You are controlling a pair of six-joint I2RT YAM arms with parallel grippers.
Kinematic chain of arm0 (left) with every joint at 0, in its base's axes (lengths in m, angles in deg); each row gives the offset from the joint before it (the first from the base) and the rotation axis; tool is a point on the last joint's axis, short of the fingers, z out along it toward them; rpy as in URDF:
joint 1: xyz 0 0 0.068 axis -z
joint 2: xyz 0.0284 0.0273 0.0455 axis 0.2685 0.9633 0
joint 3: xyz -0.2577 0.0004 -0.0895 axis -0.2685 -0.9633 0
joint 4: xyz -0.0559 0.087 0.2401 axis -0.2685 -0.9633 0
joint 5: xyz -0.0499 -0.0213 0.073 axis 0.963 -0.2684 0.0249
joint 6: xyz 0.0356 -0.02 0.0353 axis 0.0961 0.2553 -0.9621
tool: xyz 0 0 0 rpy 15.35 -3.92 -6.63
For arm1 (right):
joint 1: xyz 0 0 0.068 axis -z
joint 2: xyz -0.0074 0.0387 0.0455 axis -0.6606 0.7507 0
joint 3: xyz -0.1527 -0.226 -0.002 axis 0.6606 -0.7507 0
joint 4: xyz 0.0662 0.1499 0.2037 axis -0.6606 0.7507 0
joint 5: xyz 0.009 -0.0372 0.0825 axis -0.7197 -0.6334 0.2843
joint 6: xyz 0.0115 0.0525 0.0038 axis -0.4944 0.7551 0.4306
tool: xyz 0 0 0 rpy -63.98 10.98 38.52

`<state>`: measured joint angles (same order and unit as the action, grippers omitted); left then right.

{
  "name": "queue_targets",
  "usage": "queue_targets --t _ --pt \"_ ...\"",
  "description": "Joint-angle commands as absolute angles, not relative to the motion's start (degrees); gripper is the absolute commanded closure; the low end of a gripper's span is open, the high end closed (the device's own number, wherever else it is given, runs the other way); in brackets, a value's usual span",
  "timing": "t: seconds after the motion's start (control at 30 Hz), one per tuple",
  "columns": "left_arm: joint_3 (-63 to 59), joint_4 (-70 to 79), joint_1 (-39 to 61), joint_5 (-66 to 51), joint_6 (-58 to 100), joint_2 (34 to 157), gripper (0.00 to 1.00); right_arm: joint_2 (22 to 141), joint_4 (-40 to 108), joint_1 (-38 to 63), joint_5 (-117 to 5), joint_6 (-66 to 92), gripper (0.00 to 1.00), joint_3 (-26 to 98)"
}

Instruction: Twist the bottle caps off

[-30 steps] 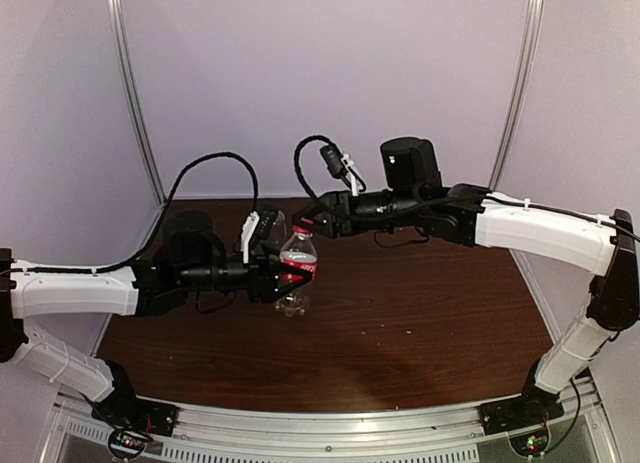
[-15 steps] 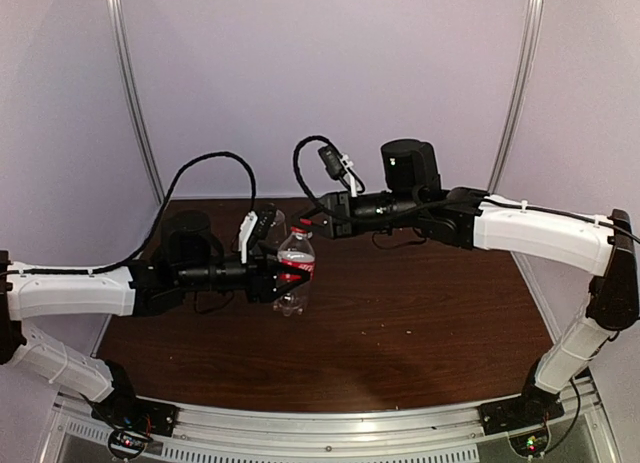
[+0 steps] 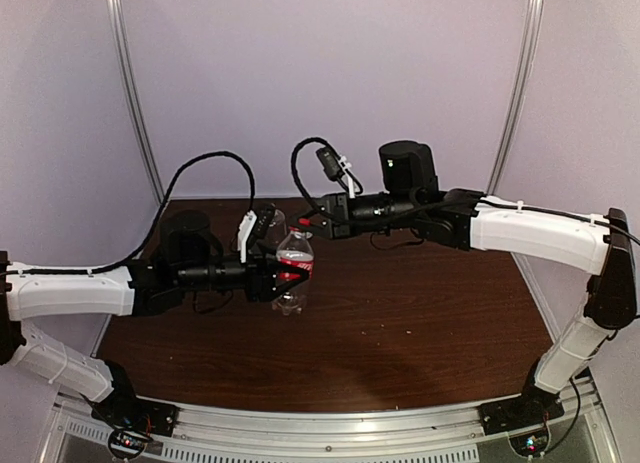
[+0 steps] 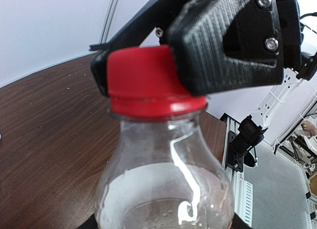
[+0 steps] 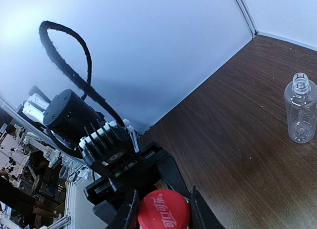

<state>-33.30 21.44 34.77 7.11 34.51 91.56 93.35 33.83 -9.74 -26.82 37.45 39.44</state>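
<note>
Nearby stands an uncapped bottle [image 5: 300,108]; right fingers [image 5: 162,209] pinch the red cap [image 4: 146,75], left fingers [image 3: 285,276] clasp labelled bottle [image 4: 163,189].

Two bottles: red-label bottle [image 3: 296,270], plain bottle [image 5: 300,110]; one red cap [image 4: 146,75]; two tools: left tool [image 3: 284,276], right tool [image 5: 163,212]

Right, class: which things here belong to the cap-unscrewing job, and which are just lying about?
In the job: red cap, labelled bottle, plain open bottle, left hand, right hand.
Just there: black cable, table.
</note>
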Motion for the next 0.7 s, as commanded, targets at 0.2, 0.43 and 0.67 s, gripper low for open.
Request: queue_targets --t 0.2,0.43,0.67 --pt "-33.2 24.9 35.1 8.2 33.6 90.3 0.76 93.4 30.4 -10.1 -22.6 33.2 1.00 37.9" --pt "-36.1 32.5 35.1 18.3 35.2 89.5 0.78 93.5 30.6 -9.8 -12.1 23.4 1.00 37.9" --pt "-39.8 46.4 35.1 33.2 39.8 87.5 0.77 95.3 31.2 -9.8 11.2 12.9 1.00 39.1"
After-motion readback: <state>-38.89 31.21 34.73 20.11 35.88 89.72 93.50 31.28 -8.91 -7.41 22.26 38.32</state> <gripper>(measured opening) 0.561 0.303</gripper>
